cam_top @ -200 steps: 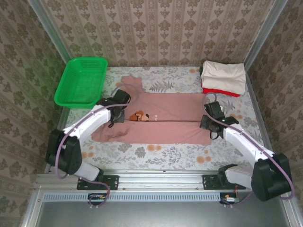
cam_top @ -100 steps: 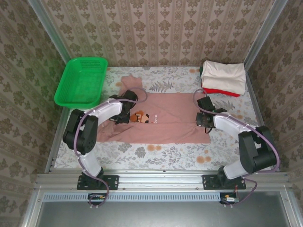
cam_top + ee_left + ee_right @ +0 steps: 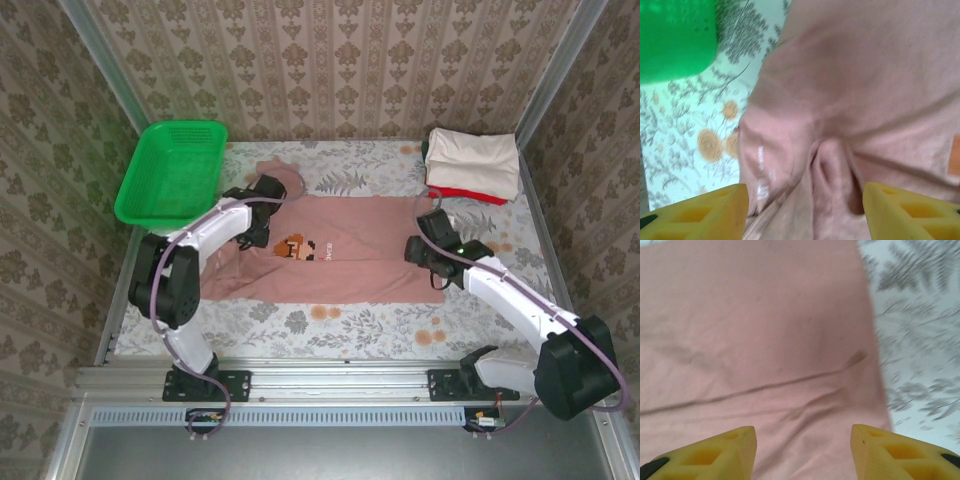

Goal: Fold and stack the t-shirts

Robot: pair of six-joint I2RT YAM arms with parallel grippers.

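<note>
Green plastic mesh basket point(image 3: 170, 172) at far-left corner; cream-and-red folded shirts point(image 3: 472, 165) far-right.
Dusty-pink t-shirt point(image 3: 360, 255) lies wrinkled across the bench point(image 3: 330, 322); left tool point(image 3: 804, 200) and right tool point(image 3: 802, 435) gape, gripping nothing.

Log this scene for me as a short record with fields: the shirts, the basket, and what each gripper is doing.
pink t-shirt: spread on the floral table cover, print up, wrinkled at its left end
cream shirt: folded, lying on the red shirt, far right corner
green basket: far left corner, near the pink sleeve
left gripper: fingers apart over a bunched ridge of pink cloth, holding nothing
right gripper: fingers apart above the shirt's right edge, holding nothing
</note>
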